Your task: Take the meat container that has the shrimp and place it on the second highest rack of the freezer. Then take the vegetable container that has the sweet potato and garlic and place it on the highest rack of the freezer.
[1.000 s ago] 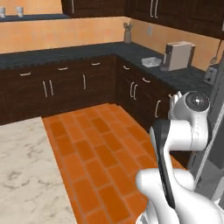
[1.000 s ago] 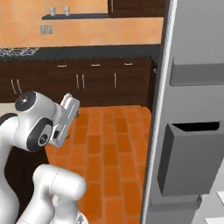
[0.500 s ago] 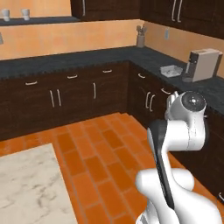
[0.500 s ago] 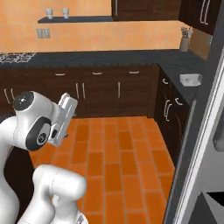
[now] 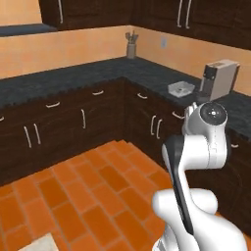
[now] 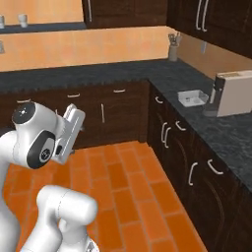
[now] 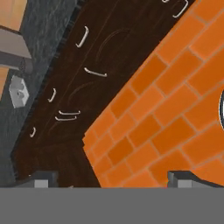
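My gripper (image 7: 116, 178) is open with nothing between its fingers; the two dark tips stand wide apart over orange floor tiles (image 7: 175, 109) and dark cabinet fronts (image 7: 78, 109). In the right base view the gripper (image 6: 73, 120) is held close to the arm, above the floor. A shallow white container (image 5: 181, 88) (image 6: 193, 97) (image 7: 18, 92) sits on the dark counter beside a coffee machine (image 5: 219, 78). Its contents are too small to make out. The freezer and its racks are out of view.
Dark lower cabinets (image 5: 147, 117) with pale handles run under an L-shaped black counter (image 6: 123, 74). A utensil holder (image 5: 131, 49) stands in the counter's corner. Orange tiled floor (image 5: 88, 196) spreads in front of the base.
The whole scene has shifted because the base turned: the grey freezer door has left the right base view, and the counter corner with the coffee machine has come closer. The gripper stays open.
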